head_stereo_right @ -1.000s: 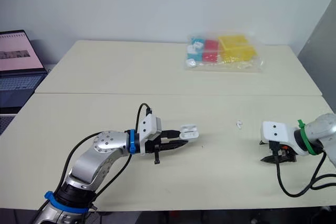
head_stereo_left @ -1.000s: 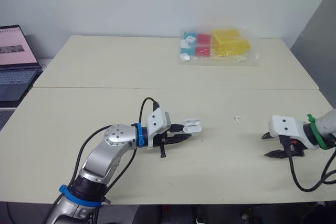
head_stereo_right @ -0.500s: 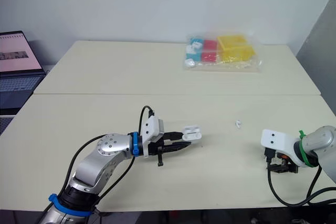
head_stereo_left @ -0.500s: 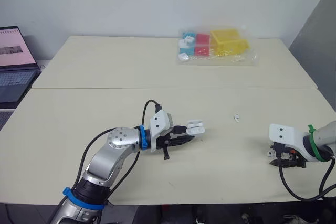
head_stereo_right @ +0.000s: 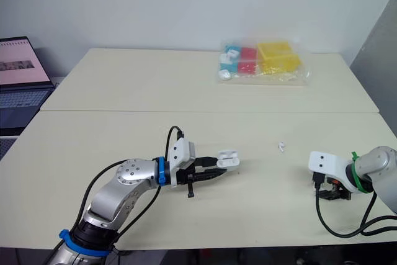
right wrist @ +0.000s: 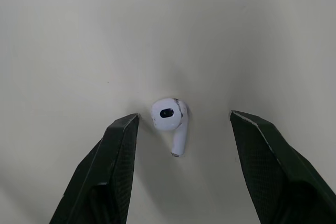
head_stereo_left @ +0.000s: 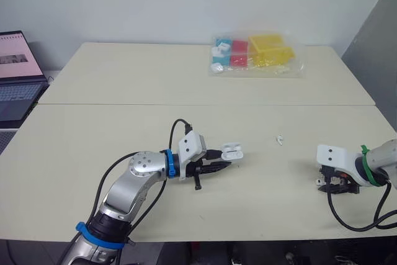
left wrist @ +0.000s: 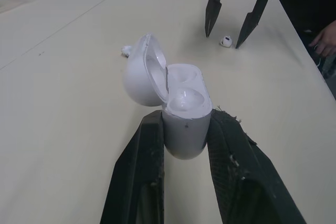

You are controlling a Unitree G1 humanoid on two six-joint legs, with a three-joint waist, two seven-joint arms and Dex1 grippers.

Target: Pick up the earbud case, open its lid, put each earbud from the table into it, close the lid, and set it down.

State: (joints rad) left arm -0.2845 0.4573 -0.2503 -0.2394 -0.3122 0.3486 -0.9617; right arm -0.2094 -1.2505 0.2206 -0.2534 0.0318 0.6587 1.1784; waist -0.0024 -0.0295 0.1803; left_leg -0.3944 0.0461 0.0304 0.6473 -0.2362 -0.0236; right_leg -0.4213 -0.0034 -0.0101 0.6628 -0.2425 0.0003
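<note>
Done so far: the small white glossy earbud case (left wrist: 181,103) is picked up and its rounded lid stands swung open; by the look of it, both opening steps are finished.
Left gripper (head_stereo_left: 220,164): clamped on the lower body of the case, one black finger on each side, near the middle of the cream table (head_stereo_left: 124,128); whether the case rests on the surface or hangs just above it I cannot tell.
First earbud (right wrist: 169,115): a white stemmed bud lying on the table at the near right, not yet lifted.
Right gripper (right wrist: 184,114): spread wide and pointing down, one finger on each side of that bud, with bare table between each finger and the bud.
Second earbud (head_stereo_left: 280,140): a small white speck on the table, between the case and the right gripper and a little farther back, well apart from both.
Step in hand: most likely the grasp of the first bud.
Left to do: both buds into the case, lid shut, case set down; roughly the first third seems complete.
Bystanders: clear plastic bag of coloured blocks (head_stereo_left: 254,54) at the far side; open laptop (head_stereo_left: 15,72) at the far left.
</note>
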